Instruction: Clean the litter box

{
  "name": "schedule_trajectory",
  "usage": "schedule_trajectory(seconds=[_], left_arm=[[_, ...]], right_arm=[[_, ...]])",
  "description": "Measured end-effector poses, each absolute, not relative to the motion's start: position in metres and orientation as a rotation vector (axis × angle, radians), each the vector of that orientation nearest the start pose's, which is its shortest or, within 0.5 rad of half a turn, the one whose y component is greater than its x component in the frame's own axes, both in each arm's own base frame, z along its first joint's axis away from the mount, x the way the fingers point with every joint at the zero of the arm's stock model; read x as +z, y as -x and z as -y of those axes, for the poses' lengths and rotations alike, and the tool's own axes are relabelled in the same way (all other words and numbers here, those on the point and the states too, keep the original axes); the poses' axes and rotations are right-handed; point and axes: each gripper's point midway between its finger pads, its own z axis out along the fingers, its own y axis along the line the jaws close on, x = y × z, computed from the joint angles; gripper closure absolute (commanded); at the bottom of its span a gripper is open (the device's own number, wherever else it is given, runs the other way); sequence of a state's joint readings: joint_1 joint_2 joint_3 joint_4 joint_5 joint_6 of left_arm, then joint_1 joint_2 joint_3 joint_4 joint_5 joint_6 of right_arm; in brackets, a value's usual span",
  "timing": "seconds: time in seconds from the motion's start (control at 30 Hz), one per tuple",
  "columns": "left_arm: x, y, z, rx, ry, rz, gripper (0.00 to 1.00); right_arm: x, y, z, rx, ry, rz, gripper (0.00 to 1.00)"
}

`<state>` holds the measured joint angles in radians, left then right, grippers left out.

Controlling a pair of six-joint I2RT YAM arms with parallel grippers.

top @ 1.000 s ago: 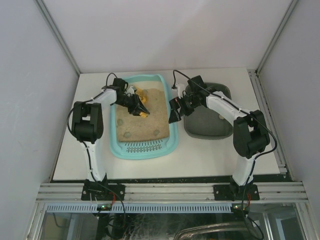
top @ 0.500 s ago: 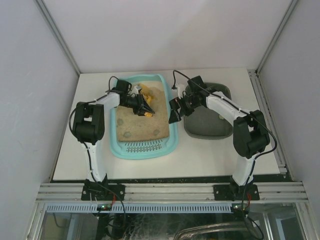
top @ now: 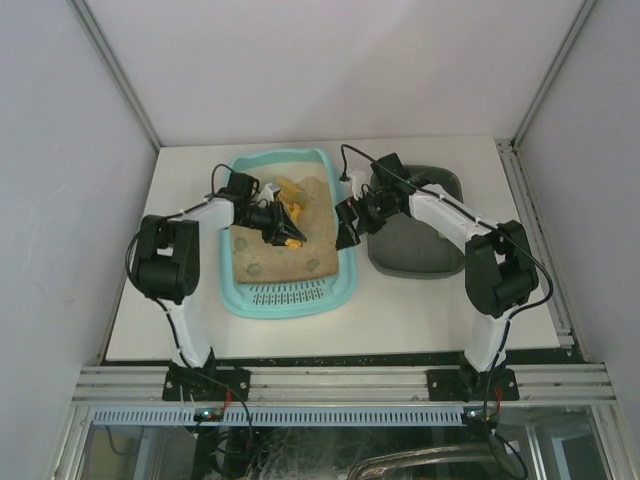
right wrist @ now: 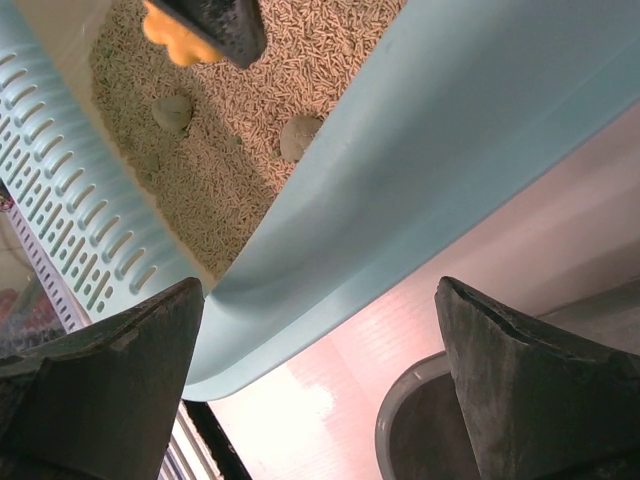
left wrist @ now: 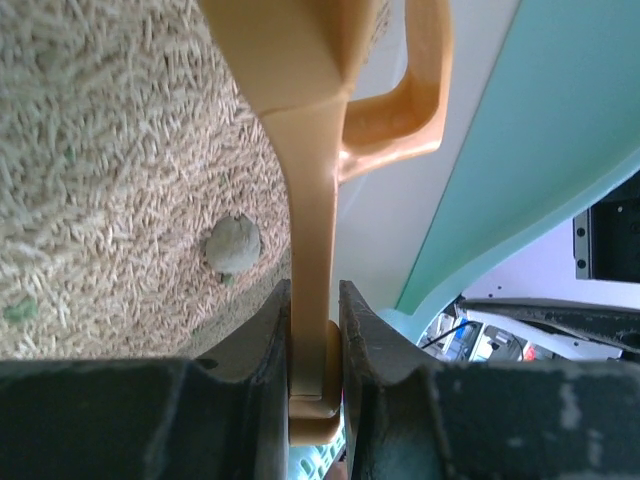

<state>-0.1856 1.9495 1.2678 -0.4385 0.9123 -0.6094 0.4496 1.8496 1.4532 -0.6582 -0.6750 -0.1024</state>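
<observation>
The light turquoise litter box (top: 340, 272) lies left of centre with tan sand and a slotted grate (top: 285, 295) at its near end. My left gripper (top: 287, 232) is over the sand, shut on the handle of an orange scoop (top: 287, 187). In the left wrist view the scoop handle (left wrist: 312, 200) runs up from between the jaws of the gripper (left wrist: 315, 370), with a grey clump (left wrist: 235, 245) on the sand beside it. My right gripper (top: 348, 226) is open and empty, just outside the box's right rim (right wrist: 430, 150).
A dark grey tray (top: 415, 240) sits right of the litter box, under the right arm; its rim shows in the right wrist view (right wrist: 400, 430). More grey clumps (top: 255, 268) (top: 313, 263) lie in the sand near the grate. White walls enclose the table.
My left gripper has moved a little toward the near end of the box with the scoop, and its elbow has swung left. The right arm has barely moved.
</observation>
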Motion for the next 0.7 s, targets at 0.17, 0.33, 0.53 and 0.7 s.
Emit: schedule_trajectory(seconds=[0.17, 0.33, 0.53, 0.7], left_arm=[[0.102, -0.328, 0.217, -1.457, 0.260, -2.705, 1.00], [0.131, -0.310, 0.212, -1.436, 0.185, -2.642, 1.00], [0.159, -0.286, 0.207, -1.431, 0.100, -2.547, 1.00], [0.182, -0.255, 0.206, -1.481, 0.050, -2.377, 1.00]], right_arm=[[0.119, -0.323, -0.275, 0.985, 0.956, -2.412, 0.00], [0.122, -0.323, -0.267, 1.018, 0.931, -2.419, 0.00], [0.140, -0.331, -0.242, 1.069, 0.850, -2.386, 0.00], [0.154, -0.347, -0.212, 1.068, 0.742, -2.360, 0.00]])
